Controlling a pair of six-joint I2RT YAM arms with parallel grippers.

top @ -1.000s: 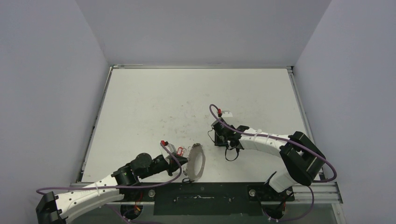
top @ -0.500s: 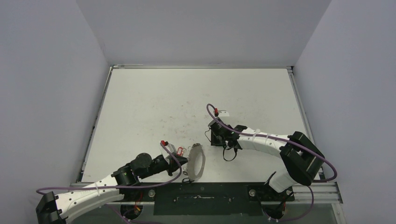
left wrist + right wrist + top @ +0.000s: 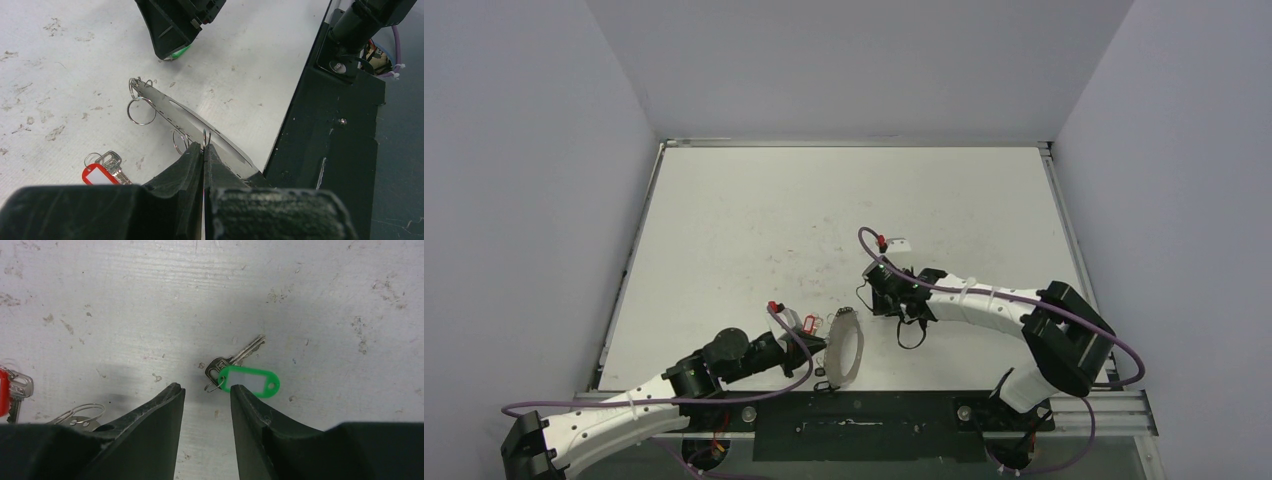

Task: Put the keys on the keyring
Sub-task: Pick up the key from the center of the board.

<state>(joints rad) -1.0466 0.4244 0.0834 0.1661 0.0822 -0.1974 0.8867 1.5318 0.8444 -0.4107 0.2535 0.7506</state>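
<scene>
Two keys lie flat on the table (image 3: 724, 220); neither is on the keyring (image 3: 165, 107) yet.

Item 1, the left gripper (image 3: 204, 150): its fingers are pressed together, pinching the near edge of the keyring. The keyring is held on edge and tilted, close to the near edge of the table, with its small rings (image 3: 134, 89) hanging on the left side. Judgement: it is propped up so that a ring stands off the surface and can take a key, with this arm serving as a fixture.

Item 2, the red-tagged key (image 3: 102, 171): it rests on the table just left of the keyring, untouched.

Item 3, the right gripper (image 3: 205, 388): its fingers are spread and low over the table, straddling the little split ring at the head of the green-tagged key (image 3: 242, 375). Nothing is gripped. The green tag sits just beyond the tip of one finger (the blade points away to the far side). Judgement: this is a stance for closing on the key's head.

Concern: the key is thin and lies flat, so the fingers may slide over it or nudge it away instead of lifting it.
</scene>
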